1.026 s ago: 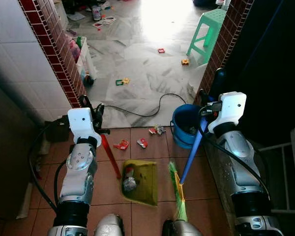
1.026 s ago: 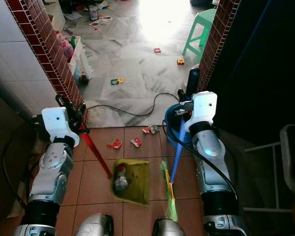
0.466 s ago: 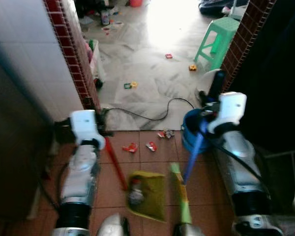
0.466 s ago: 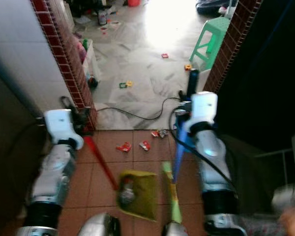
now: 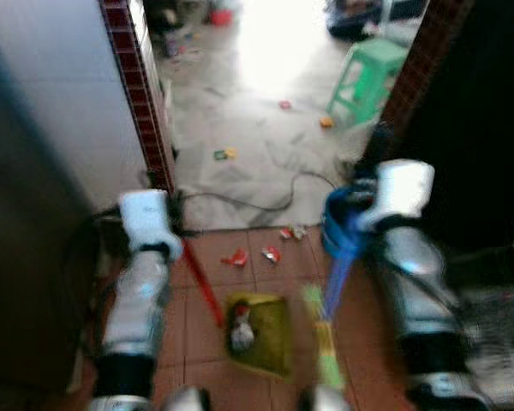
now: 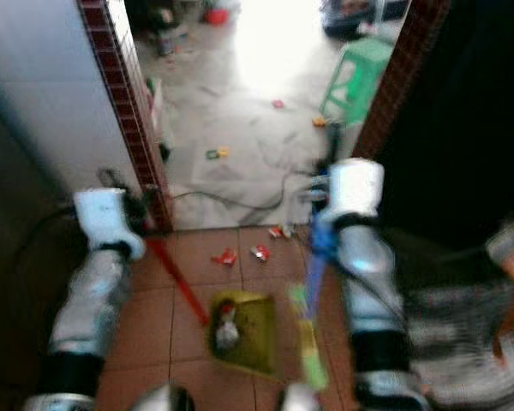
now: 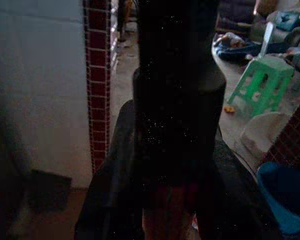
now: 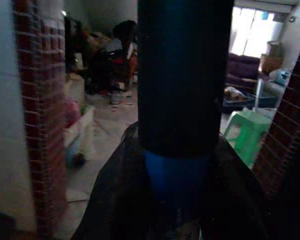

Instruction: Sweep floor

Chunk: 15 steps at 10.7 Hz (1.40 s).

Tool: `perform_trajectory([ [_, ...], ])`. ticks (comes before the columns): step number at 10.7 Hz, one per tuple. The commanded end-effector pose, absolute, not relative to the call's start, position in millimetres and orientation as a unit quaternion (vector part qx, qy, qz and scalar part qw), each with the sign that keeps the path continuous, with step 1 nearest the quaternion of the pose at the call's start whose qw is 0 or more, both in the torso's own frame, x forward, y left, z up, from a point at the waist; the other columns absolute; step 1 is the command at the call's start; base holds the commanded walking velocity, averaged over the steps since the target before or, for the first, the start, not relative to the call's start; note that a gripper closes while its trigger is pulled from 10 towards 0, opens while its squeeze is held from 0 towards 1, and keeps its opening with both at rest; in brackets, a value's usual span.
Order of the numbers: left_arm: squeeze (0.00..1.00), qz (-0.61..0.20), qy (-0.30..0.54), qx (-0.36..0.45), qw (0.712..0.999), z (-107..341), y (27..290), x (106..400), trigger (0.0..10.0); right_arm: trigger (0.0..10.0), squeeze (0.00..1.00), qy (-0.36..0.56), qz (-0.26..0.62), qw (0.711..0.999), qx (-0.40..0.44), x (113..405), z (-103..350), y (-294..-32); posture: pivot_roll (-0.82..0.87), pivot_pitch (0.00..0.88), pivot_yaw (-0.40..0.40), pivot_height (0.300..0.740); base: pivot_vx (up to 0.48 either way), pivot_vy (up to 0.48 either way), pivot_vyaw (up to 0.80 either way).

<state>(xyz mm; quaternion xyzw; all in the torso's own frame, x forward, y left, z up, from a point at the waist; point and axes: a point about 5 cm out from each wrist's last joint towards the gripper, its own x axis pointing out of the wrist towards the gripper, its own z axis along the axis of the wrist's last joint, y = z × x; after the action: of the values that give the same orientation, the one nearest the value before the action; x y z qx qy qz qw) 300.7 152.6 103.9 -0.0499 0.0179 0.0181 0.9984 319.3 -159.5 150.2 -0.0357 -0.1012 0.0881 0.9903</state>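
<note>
Left eye view, dustpan [image 5: 261,332] on tiles, doorway edges [image 5: 141,94] flanking open marble floor [image 5: 257,145]

Blurred, the left gripper [image 5: 173,224] holds a red handle running down to the yellow dustpan [image 5: 260,333], while the right gripper [image 5: 357,208] holds a blue-handled broom [image 5: 330,313] beside a blue bucket [image 5: 338,229].

A green stool [image 5: 366,75] stands upper right, a blue bucket [image 5: 340,229] mid-right, a black cable [image 5: 270,203] at centre, and a brick pillar [image 5: 137,94] upper left.
</note>
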Motion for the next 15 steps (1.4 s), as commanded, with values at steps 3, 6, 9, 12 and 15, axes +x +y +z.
perform_trajectory([
  [3, 0.00, 0.003, -0.016, -0.039, 0.999, 119.0, 144.9, 303.6, 10.0, 10.0, 0.00, -0.124, 0.073, 0.989, -0.037, 321.9, 161.0, -167.9, -0.04, 0.000, -0.004, 0.740, 0.000, 0.000, 0.00],
  [6, 0.00, 0.002, -0.013, -0.043, 0.999, 118.3, 143.4, 304.0, 10.0, 10.0, 0.00, -0.121, 0.072, 0.989, -0.036, 322.9, 160.2, -167.7, -0.04, 0.000, -0.003, 0.740, 0.000, 0.000, 0.00],
  [9, 0.00, 0.007, -0.010, -0.053, 0.999, 117.5, 141.7, 303.5, 10.0, 10.0, 0.00, -0.120, 0.072, 0.990, -0.034, 323.0, 160.0, -167.7, -0.04, 0.000, -0.001, 0.740, 0.000, 0.000, 0.00],
  [12, 0.00, 0.001, -0.021, -0.061, 0.998, 123.2, 141.0, 305.7, 10.0, 10.0, 0.00, -0.122, 0.074, 0.989, -0.032, 324.8, 161.3, -167.7, -0.04, 0.000, -0.007, 0.740, 0.000, 0.000, 0.00],
  [15, 0.00, -0.004, -0.024, -0.070, 0.997, 124.7, 140.8, 306.9, 10.0, 10.0, 0.00, -0.121, 0.071, 0.990, -0.027, 325.8, 161.8, -167.4, -0.04, 0.000, -0.006, 0.740, 0.000, 0.000, 0.00],
])
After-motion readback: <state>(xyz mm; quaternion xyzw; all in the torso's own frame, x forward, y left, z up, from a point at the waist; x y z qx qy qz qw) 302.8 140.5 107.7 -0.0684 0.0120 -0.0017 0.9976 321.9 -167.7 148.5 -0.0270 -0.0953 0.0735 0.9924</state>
